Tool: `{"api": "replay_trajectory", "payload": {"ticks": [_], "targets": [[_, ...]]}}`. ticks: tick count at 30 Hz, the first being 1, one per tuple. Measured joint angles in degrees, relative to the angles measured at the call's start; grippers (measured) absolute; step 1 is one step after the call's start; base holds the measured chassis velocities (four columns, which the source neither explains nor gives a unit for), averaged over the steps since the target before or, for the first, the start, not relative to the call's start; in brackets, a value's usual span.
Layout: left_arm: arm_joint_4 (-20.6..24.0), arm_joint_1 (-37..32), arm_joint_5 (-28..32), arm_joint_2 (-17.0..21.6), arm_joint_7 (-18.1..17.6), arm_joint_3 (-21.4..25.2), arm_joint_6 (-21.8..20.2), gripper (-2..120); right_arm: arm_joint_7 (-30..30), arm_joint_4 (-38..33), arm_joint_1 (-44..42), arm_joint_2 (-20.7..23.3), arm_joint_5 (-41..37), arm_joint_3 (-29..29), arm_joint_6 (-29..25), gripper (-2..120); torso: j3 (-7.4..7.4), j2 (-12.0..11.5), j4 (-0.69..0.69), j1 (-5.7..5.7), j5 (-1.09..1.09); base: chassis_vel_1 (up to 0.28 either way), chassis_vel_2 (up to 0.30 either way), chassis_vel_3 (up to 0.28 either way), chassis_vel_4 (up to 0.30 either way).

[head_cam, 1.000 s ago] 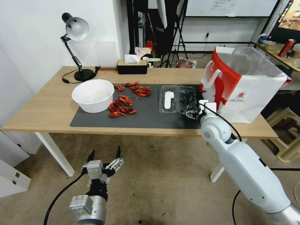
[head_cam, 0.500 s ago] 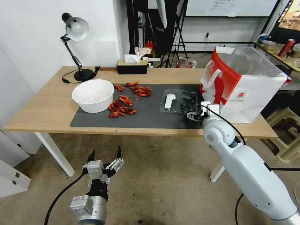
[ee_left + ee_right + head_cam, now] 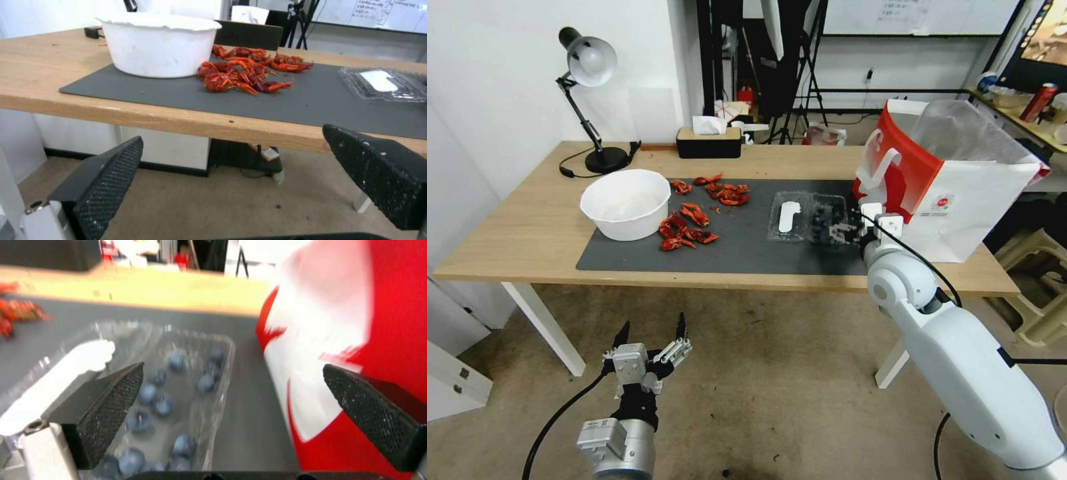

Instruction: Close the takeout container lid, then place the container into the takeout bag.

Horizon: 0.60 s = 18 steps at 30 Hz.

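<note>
Since a second ago our right gripper has risen over the near right corner of the small clear plastic takeout container, and the container itself has shifted slightly on the dark grey mat.

Going from left to right: our left gripper is held out over the floor at a little above table-top height, in front of the wooden table and well short of it, its black fingers spread wide apart with nothing between them. Ahead of it, the round white bowl stands on the mat's left end, with a scatter of red crayfish just to its right.

Further right, the container lies flat and open. Its lid, the clear half with the white elongated label, rests on the mat to the left of our right gripper; the tray half with the dark blueberries lies directly under and ahead of that gripper. In the right wrist view the fingers are spread, one finger over the blueberry tray and the other beside the bag; we cannot tell whether either touches plastic.

Immediately right of our right gripper stands the large red and white paper takeout bag, upright, its clear liner sticking out of the top.
</note>
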State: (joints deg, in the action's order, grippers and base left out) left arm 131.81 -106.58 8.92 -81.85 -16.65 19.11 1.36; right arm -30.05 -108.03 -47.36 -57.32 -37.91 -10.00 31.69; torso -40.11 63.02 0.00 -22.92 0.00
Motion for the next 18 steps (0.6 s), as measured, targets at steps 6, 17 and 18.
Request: {"api": "replay_trajectory", "payload": {"ticks": [6, 17, 18], "targets": [[0.0, 0.0, 0.0, -0.1, 0.0, 0.0, 0.2, 100, 1.7, -3.7, -4.1, 1.8, 1.4, -2.7, -3.3, 100, 0.00, 0.0, 0.00, 0.00, 0.00, 0.000, 0.000, 0.000, 0.000], [0.2, -0.2, 0.2, 0.5, -0.1, 0.1, 0.3, 100, 11.6, -10.8, -16.8, 3.9, 2.2, -11.3, -18.3, 100, 0.00, 0.0, -0.01, 0.00, 0.00, 0.000, 0.000, 0.000, 0.000], [0.2, -0.2, 0.2, 0.5, -0.1, 0.1, 0.3, 100, 13.4, -11.1, -18.1, 3.8, 2.3, -11.6, -20.2, 100, 0.00, 0.0, 0.00, 0.00, 0.00, 0.000, 0.000, 0.000, 0.000]]}}
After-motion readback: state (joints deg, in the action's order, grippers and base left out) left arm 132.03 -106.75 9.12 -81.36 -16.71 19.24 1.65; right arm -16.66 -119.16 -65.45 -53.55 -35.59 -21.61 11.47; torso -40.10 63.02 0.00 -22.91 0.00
